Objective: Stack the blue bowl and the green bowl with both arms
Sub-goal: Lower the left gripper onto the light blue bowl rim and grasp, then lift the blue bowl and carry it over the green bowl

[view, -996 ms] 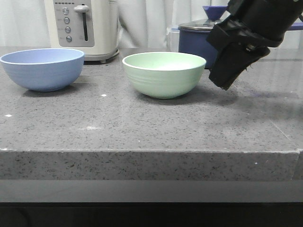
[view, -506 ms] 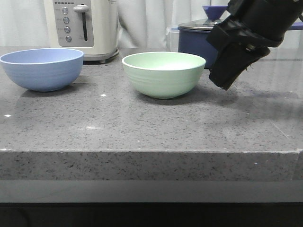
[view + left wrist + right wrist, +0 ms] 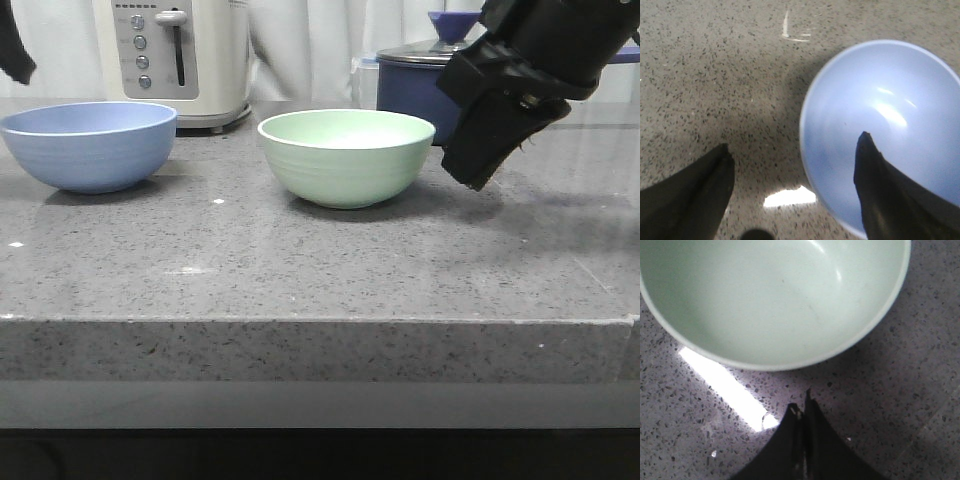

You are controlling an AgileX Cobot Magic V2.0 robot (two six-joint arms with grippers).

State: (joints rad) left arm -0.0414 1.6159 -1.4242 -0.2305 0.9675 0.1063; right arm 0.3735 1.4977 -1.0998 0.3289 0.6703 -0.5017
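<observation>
Far left, top corner of the front view: a dark sliver of the left gripper, above the blue bowl. From its wrist camera, fingers spread wide, one over bare counter, the other over the bowl's inside, the near rim between them; neither touching it.

Blue bowl upright and empty at the left of the grey speckled stone countertop. Behind it, by the back wall, a cream toaster with a grey control panel, a lever and round buttons.

Centre: green bowl, upright, empty, well apart from the blue one, bare stone between the two. Pale curtain hanging behind.

Behind and right of the green bowl: a dark navy saucepan with a steel-rimmed lid and blue knob, partly hidden by the right arm.

Right: bulky black right gripper, tilted down toward the counter just beside the green bowl, off the stone, not touching the bowl. In its wrist view, fingertips pressed together with nothing between, pointing at the bowl's rim across a short strip of counter.
</observation>
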